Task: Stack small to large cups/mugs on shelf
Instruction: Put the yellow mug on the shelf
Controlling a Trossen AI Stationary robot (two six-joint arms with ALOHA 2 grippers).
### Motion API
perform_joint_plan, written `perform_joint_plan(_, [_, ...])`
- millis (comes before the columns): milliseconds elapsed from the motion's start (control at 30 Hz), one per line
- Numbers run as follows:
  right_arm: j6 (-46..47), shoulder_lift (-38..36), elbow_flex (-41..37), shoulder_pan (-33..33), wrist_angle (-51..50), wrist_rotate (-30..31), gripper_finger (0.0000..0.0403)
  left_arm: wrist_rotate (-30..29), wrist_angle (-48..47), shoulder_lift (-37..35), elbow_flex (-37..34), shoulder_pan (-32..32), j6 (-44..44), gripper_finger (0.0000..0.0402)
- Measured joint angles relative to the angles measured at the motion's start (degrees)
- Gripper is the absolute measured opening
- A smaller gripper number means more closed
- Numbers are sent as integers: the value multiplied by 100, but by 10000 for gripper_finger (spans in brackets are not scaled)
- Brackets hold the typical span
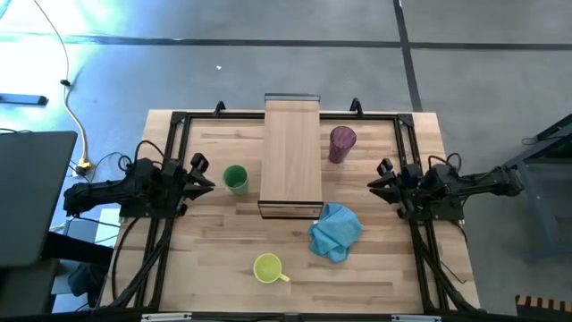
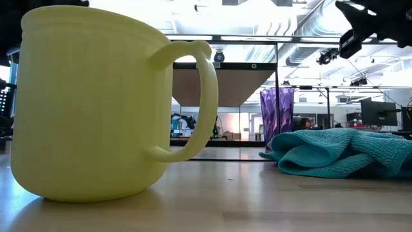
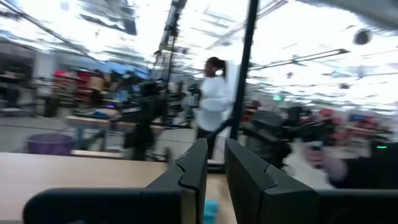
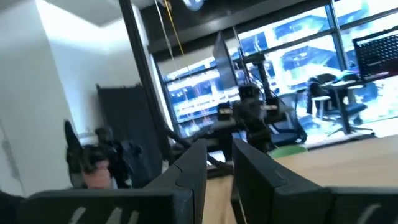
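Observation:
The shelf (image 1: 291,156) stands lengthwise at the table's middle, toward the far edge. The green cup (image 1: 235,178) stands upright on the table just left of it, also seen as the green cup (image 4: 289,149). The purple tumbler (image 1: 341,143) (image 2: 277,119) stands right of the shelf's far half. The yellow mug (image 1: 268,268) (image 2: 96,103) sits near the near edge, handle to the right. My left gripper (image 1: 207,173) (image 3: 216,144) hovers left of the green cup, and my right gripper (image 1: 377,175) (image 4: 219,144) hovers right of the shelf. Both have their fingers close together and hold nothing.
A crumpled blue cloth (image 1: 335,231) (image 2: 347,151) lies by the shelf's near right corner. A black frame (image 1: 179,121) runs along the table's edges. A person stands in the room beyond, seen in the left wrist view.

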Motion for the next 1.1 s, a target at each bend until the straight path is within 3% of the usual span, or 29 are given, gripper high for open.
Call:
perform_joint_plan(167, [-460,39,0,-2,-13,87,67,604,15,1,0,-4,-249,46])
perform_joint_plan(367, [83,352,-2,110,22,-150,67,872,-20,280,0,-299,-563,46])
perform_joint_plan(533, [-111,1321,-11,429,842,-159,67,511,160,739,0,-1023,-10,46])
perform_joint_plan(700, [-1409,2543,416,715,1631,-375,67,430,806,1289,0,-1685,763,47])
perform_joint_plan(800, [-2190,3242,1006,828,1217,-329,67,279,1107,1522,0,-1938,1114,47])
perform_joint_plan(900, [-2395,4002,1650,878,455,-64,67,-47,1136,1670,0,-2135,1069,46])
perform_joint_plan(1100, [-1407,5407,2872,877,-657,236,67,-397,1162,1851,0,-2337,999,46])
